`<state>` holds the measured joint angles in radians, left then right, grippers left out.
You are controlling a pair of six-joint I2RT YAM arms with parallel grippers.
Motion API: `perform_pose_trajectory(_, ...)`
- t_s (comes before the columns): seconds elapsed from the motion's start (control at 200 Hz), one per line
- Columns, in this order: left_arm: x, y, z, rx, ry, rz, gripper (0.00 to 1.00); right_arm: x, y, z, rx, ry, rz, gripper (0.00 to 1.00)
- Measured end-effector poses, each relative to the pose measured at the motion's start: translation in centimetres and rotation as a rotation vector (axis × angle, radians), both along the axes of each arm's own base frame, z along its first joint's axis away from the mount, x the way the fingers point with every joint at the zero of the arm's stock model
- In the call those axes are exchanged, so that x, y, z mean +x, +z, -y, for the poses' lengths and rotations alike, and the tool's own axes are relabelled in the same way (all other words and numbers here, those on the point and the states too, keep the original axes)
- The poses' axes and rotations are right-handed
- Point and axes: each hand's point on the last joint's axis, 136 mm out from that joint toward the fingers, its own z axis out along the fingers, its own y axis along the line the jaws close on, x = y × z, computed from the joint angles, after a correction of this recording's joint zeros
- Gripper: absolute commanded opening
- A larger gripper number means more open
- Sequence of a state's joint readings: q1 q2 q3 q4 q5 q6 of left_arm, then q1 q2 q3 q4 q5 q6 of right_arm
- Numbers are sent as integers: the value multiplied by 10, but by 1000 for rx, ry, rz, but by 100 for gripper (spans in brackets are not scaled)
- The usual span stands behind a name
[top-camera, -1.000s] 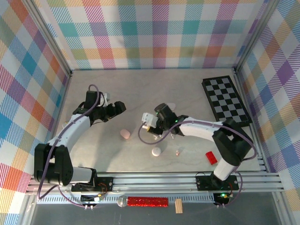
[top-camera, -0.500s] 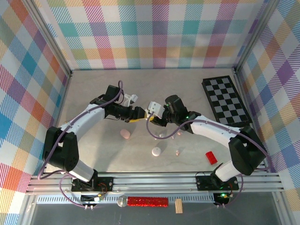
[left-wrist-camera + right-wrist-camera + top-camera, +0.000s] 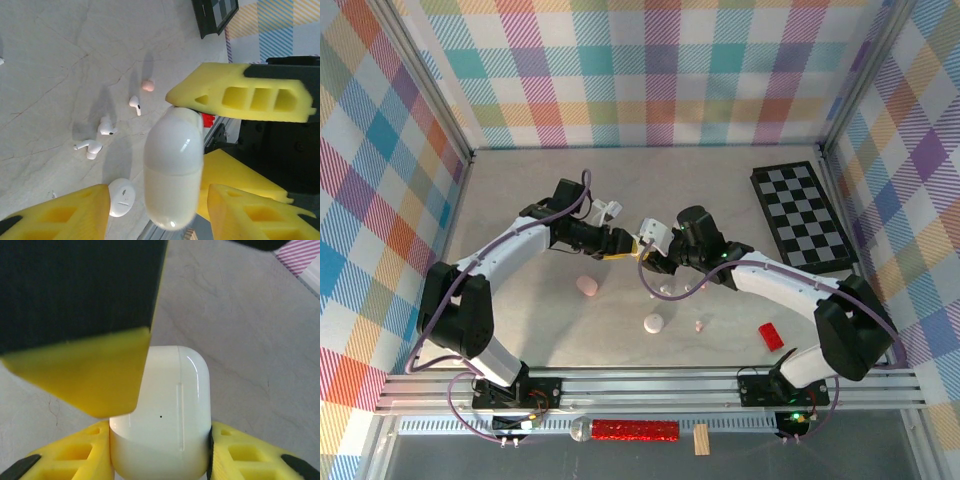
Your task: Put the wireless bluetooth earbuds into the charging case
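Observation:
My right gripper (image 3: 160, 442) is shut on a glossy white charging case (image 3: 160, 415), lid closed, held above the table. In the left wrist view the same charging case (image 3: 173, 170) stands between the yellow fingers of my left gripper (image 3: 159, 194). Those jaws stand apart, with a gap on the left side and barely any on the right. In the top view the left gripper (image 3: 622, 244) and right gripper (image 3: 648, 246) meet over the table's middle. Three white earbuds (image 3: 106, 127) lie loose on the table below, with a small pink earbud (image 3: 148, 85) beyond them.
On the table lie a closed pink case (image 3: 587, 286), a closed white round case (image 3: 653, 323) and a red block (image 3: 772, 335). A black-and-white checkerboard (image 3: 803, 213) lies at the back right. Plaid walls enclose the table.
My left arm swung right until its fingers came around the case, and its jaws narrowed. The right gripper carried the case up to meet it.

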<state>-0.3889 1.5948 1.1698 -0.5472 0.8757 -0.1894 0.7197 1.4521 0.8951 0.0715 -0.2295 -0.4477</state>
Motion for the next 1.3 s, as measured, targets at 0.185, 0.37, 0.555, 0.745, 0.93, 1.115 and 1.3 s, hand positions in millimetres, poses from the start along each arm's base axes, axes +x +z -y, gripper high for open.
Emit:
perform_pose_trajectory(0.185, 1, 6, 5, -32, -10, 7, 36, -2, 5, 0, 16, -1, -3, 38)
perform_pose_trajectory(0.37, -1, 11, 8, -58, -19, -5, 18, -3, 4, 2, 18, -1, -6, 39)
perform_pose_trajectory(0.555, -1, 13, 10, -72, -30, 3, 12, -3, 7, 3, 22, -5, -3, 46)
perform_pose_trajectory(0.745, 4, 17, 13, -98, -50, 74, 15, -6, 15, 7, 40, -10, 5, 74)
perform_pose_trajectory(0.93, 0, 21, 9, -147, -67, 322, 16, -19, 46, 20, 127, 17, 11, 79)
perform_pose_trajectory(1.115, -5, 46, 9, -245, -109, 657, 15, -19, 85, 44, 272, -24, -37, 75)
perform_pose_trajectory(1.3, -10, 67, 25, -316, -205, 941, 13, -8, 90, 61, 346, -133, -178, 71)
